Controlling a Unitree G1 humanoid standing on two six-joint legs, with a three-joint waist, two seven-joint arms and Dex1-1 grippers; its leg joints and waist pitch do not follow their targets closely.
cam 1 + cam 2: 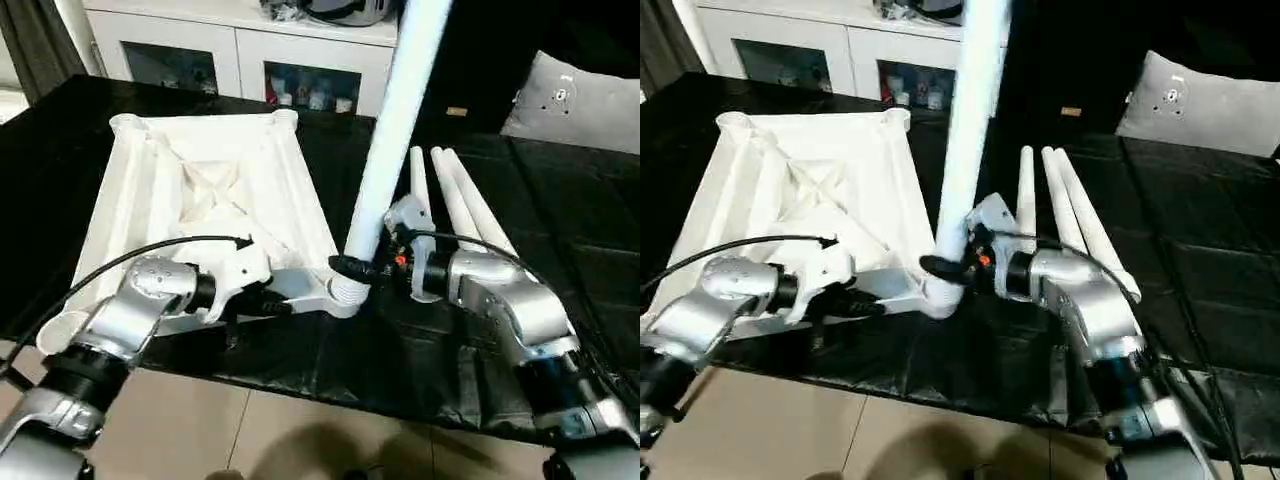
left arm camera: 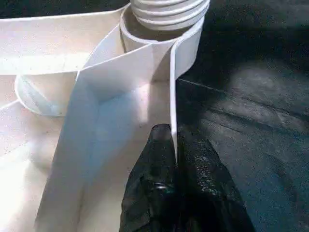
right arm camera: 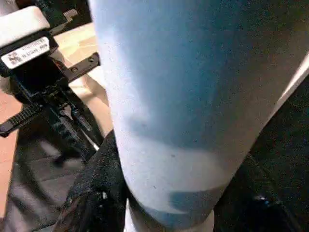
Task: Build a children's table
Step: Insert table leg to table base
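- One table top [image 1: 210, 190], white, upside down with ribbed underside up, on the left part of a black table [image 1: 560, 230].
- Its near edge sits close to the black table's front edge, near-left corner about at it.
- Four legs: one upright leg [image 1: 395, 130] standing in the near-right corner socket [image 1: 345, 290], threaded end visible in the socket in the left wrist view.
- Three loose legs [image 1: 455, 200] lie side by side just right of the top.
- Left gripper [image 2: 175, 150]: fingers together, clamped on the top's thin rim wall beside that socket.
- Right gripper [image 1: 358, 267]: fingers around the upright leg's base, gripping it.
- Open black surface on the far right.
- One white cabinet [image 1: 240, 45] behind; bare floor [image 1: 230, 430] in front.
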